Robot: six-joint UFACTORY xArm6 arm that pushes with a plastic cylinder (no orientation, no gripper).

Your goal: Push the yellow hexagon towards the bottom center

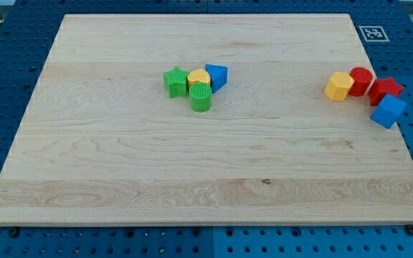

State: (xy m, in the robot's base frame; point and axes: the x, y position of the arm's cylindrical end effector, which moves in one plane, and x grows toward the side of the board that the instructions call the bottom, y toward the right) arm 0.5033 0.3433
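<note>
Pale wooden board (120,165) on a blue pegboard bench, with two knots of blocks on it and no sign of my rod: my tip is out of the picture, so I cannot say where it stands relative to any block, and I carry no jaws to report as released or clenched.

Toward the view's left of centre, in the upper half, sits the first knot: a green star (175,82), a yellow round block (198,77) just behind a green cylinder (201,97), and a blue wedge-like block (218,76) at its right, all pressed close or touching.

Well apart, near the view's right edge, lies the second knot. The yellow hexagon (339,86), the block I am to move, is its leftmost piece, touching or nearly touching a red round block (361,80) on its right. Beyond that come a red star (385,89) and, just below it at the board's rim, a blue cube (388,111). A printed marker tag (373,33) sits at the board's top right corner.

By my reading, the push has not begun: the hexagon is still high and far right. The next move calls for bringing my tip in at the hexagon's upper right side, between it and the red round block, then driving down and leftward toward the bottom centre. That gap looks tight, so the red block may be nudged.
</note>
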